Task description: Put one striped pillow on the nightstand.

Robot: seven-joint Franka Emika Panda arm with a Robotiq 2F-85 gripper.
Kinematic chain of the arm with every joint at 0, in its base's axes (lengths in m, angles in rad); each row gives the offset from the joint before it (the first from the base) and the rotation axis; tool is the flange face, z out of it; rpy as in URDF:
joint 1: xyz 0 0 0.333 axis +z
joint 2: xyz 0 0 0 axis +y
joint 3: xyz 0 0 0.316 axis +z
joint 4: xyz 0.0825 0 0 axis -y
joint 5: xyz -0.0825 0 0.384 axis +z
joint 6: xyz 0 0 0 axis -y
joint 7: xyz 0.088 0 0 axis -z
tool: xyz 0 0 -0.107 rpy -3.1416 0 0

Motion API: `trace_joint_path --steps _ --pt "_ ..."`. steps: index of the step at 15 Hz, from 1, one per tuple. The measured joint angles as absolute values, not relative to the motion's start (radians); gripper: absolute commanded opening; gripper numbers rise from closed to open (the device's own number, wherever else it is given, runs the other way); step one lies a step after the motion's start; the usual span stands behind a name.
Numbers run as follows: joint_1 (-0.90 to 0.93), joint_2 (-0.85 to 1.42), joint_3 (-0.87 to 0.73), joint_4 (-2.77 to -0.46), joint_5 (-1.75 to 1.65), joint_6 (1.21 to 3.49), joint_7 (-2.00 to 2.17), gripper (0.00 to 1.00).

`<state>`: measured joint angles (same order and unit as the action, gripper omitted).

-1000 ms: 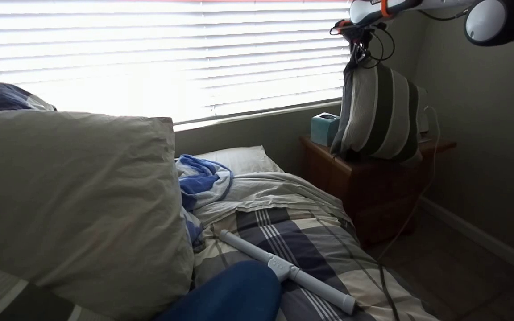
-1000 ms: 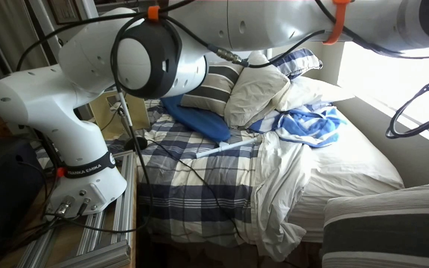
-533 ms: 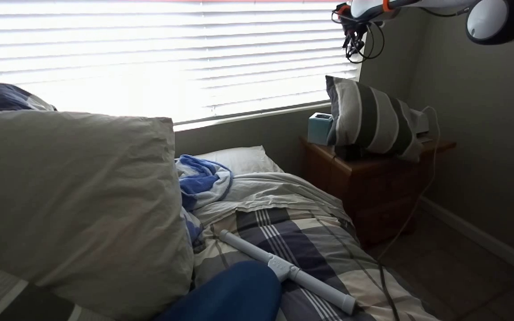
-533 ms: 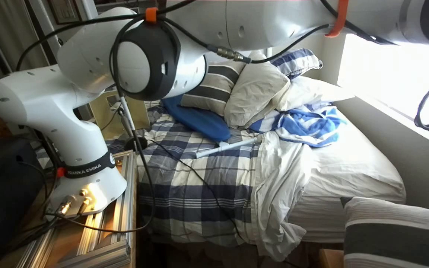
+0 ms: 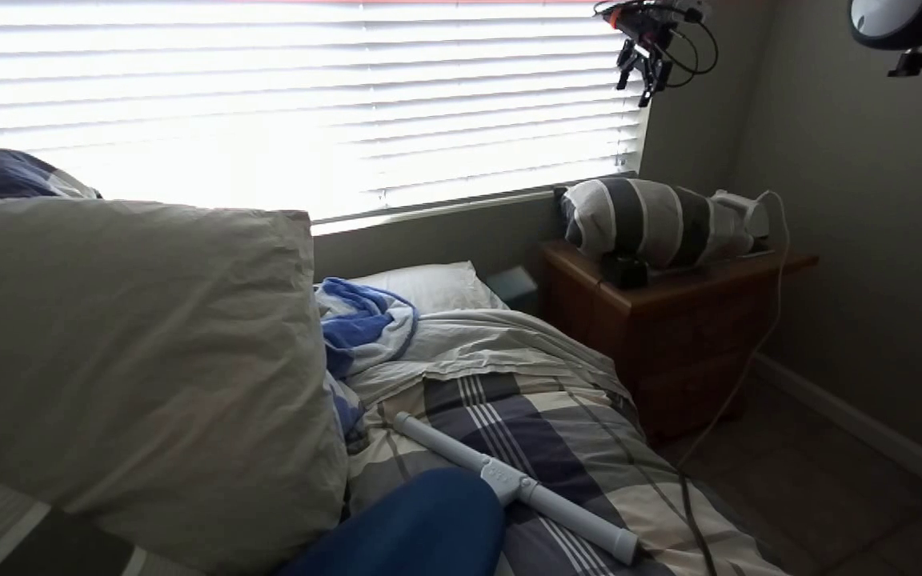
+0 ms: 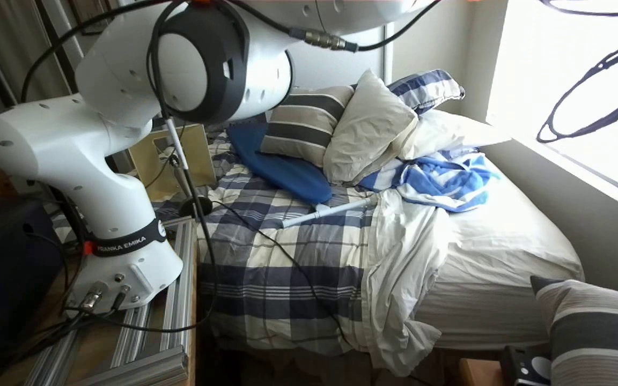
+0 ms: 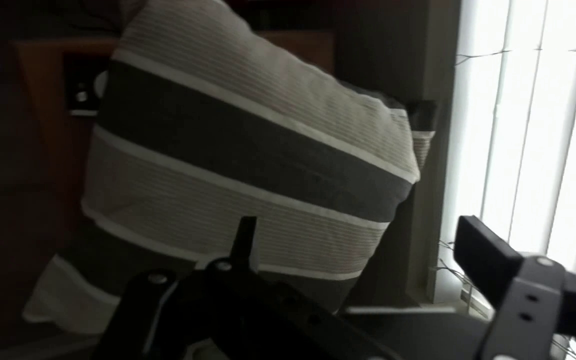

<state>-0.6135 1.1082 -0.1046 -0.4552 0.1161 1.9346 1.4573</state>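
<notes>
The striped pillow (image 5: 657, 224), with dark and light bands, lies slumped on the nightstand (image 5: 685, 344), near the window wall. Its right part also shows in an exterior view as a striped pillow (image 6: 604, 327) beside the bed. Above it and apart from it, my gripper (image 5: 633, 94) hangs in front of the blinds. In the wrist view the gripper (image 7: 355, 225) has its two fingers spread wide with nothing between them, and the pillow (image 7: 248, 150) fills the space beyond. The brown nightstand top (image 7: 43, 75) is mostly covered there. Another striped pillow (image 6: 303, 126) leans on the bed.
A black clock-like device (image 5: 623, 270) sits at the nightstand's front edge, and a white device (image 5: 745, 210) stands behind the pillow. A teal box (image 5: 513, 286) is tilted between bed and nightstand. Window blinds (image 5: 349, 104) run close by; a cable (image 5: 737, 392) hangs down the nightstand.
My gripper has let go of the pillow, opened and risen. The pillow has sunk from hanging upright to lying flatter. The teal box has dropped off the nightstand toward the bed.
</notes>
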Motion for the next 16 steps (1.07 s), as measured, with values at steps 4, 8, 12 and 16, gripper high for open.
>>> trace_joint_path --steps 4,8,12,16 --pt "-0.629 1.050 -0.118 -0.455 0.111 1.725 1.277 1.00" --pt "-0.637 1.006 -0.118 -0.455 0.111 1.573 1.075 1.00" --pt "-0.620 0.969 -0.118 -0.454 0.106 1.451 0.896 1.00" --pt "-0.604 0.940 -0.119 -0.454 0.091 1.393 0.804 1.00"
